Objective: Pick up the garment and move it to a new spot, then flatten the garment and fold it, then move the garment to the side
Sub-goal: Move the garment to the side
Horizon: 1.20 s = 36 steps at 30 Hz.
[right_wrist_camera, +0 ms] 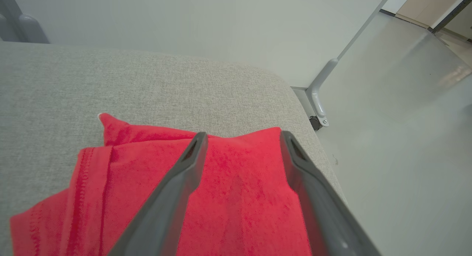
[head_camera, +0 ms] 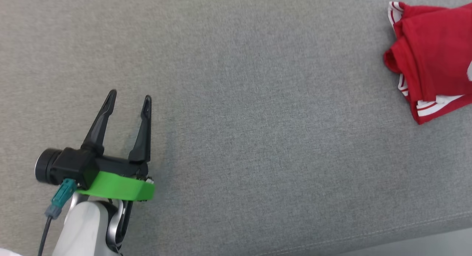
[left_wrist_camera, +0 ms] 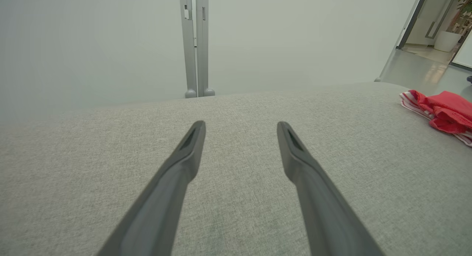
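Right gripper [right_wrist_camera: 241, 138] spread above folded red shirt [right_wrist_camera: 239, 204], pinching nothing; left gripper [head_camera: 129, 95] spread, well apart. Shirt likely soft, light, floppy; pinch layered folded edge.

The table [head_camera: 258, 101] is covered in grey woven cloth, matt and slightly rough. The garment [head_camera: 431, 53] is soft red cloth with a fine nap. The left tool [head_camera: 129, 95] has matt black plastic fingers above a smooth green plastic collar [head_camera: 118, 187]. The floor [right_wrist_camera: 398, 138] is smooth and glossy.

The red garment [head_camera: 431, 56] runs off the head view's right edge.
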Motion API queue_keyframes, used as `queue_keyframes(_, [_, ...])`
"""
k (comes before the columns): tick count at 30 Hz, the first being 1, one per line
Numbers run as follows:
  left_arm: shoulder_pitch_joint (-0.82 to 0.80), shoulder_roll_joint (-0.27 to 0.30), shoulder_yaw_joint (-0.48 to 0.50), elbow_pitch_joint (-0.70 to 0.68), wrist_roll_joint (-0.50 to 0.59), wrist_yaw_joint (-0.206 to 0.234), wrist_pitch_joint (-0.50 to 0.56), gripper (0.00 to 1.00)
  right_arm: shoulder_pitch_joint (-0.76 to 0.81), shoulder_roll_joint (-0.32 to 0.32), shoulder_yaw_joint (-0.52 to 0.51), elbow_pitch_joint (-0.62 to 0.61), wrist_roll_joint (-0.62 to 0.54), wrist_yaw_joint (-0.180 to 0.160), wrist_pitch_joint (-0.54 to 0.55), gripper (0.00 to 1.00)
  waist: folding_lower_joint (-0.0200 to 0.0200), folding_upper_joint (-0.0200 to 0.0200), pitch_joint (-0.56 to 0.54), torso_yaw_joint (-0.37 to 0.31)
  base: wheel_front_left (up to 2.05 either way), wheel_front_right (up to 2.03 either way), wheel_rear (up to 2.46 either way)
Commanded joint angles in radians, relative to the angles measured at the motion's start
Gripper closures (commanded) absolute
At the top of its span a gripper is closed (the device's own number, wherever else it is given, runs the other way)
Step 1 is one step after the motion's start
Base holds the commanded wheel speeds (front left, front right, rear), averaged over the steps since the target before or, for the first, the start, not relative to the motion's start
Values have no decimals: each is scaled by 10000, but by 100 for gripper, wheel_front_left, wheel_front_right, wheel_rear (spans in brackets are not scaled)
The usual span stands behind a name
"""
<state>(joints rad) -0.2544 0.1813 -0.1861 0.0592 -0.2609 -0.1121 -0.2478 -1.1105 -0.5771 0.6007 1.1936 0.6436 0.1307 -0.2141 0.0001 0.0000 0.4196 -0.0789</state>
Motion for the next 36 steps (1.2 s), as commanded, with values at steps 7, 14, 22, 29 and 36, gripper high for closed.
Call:
queue_keyframes(7, [1047, -46, 523, 231, -230, 382, -148, 0, 1040, -44, 171, -1190, -197, -1, -501, 0, -1, 0, -2717, 399, 0, 0, 0])
queue_keyframes(14, [2189, -213, 916, 311, -878, 390, -157, 0, 2945, 63, -821, -3380, -629, 1, -504, 0, -1, 0, -4231, 692, 0, 0, 0])
queue_keyframes(22, [2918, -87, 1098, 406, -922, 457, -169, 0, 5737, 853, -2781, -6018, -1504, 1, -506, 0, -1, 0, -4850, 949, 0, 0, 0])
queue_keyframes(29, [3032, -253, 1347, 698, -560, 476, -173, 0, 7800, 1962, -4004, -7521, -2163, 1, -508, 0, -1, 0, -5023, 1039, 0, 0, 0])
queue_keyframes(36, [3141, -494, 1539, 973, -8, 319, -171, 0, 9707, 2859, -4983, -8733, -2741, 1, -507, 0, -1, 0, -5101, 1166, 0, 0, 0])
